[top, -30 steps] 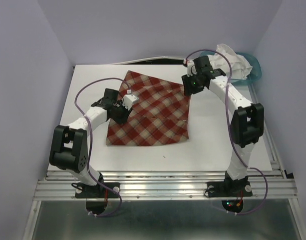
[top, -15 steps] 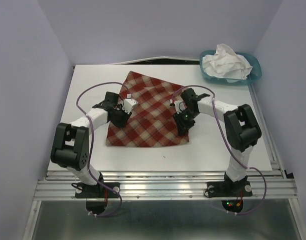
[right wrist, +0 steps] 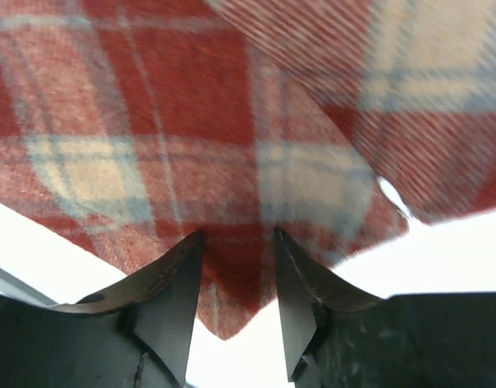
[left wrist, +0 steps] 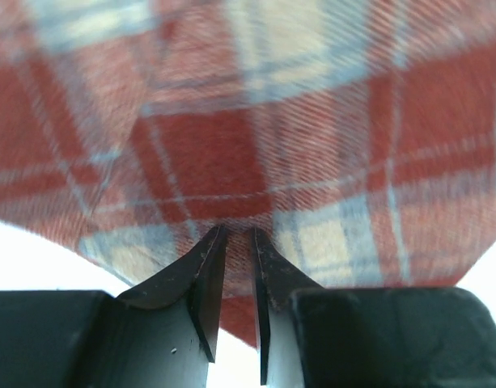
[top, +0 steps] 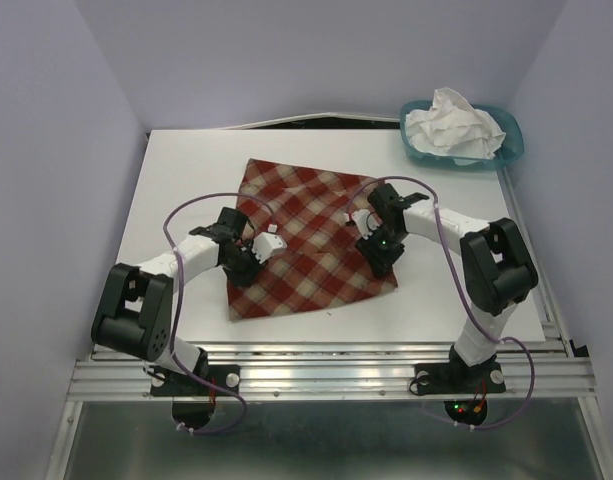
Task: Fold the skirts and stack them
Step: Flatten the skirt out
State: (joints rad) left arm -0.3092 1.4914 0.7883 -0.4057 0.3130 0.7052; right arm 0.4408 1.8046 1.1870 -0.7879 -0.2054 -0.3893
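The red-and-cream plaid skirt [top: 308, 215] lies spread on the white table [top: 176, 190]. My left gripper [top: 258, 250] is at its left part. In the left wrist view the jaws [left wrist: 238, 230] are nearly closed and pinch the plaid cloth [left wrist: 312, 121]. My right gripper [top: 374, 242] is at the skirt's right part. In the right wrist view its jaws [right wrist: 238, 234] stand a little apart with a corner of the plaid cloth [right wrist: 150, 121] between them. The white crinkled skirt [top: 451, 125] lies bunched in the basket at the back right.
The teal plastic basket [top: 514, 152] stands at the table's back right corner. Purple cables loop over both arms. The table's near edge meets a metal rail [top: 326, 372] where the arm bases are bolted.
The right arm swung from the plaid skirt's back right corner down onto the skirt's right part. The left gripper moved nearer. The plaid skirt shifted with it toward the near edge.
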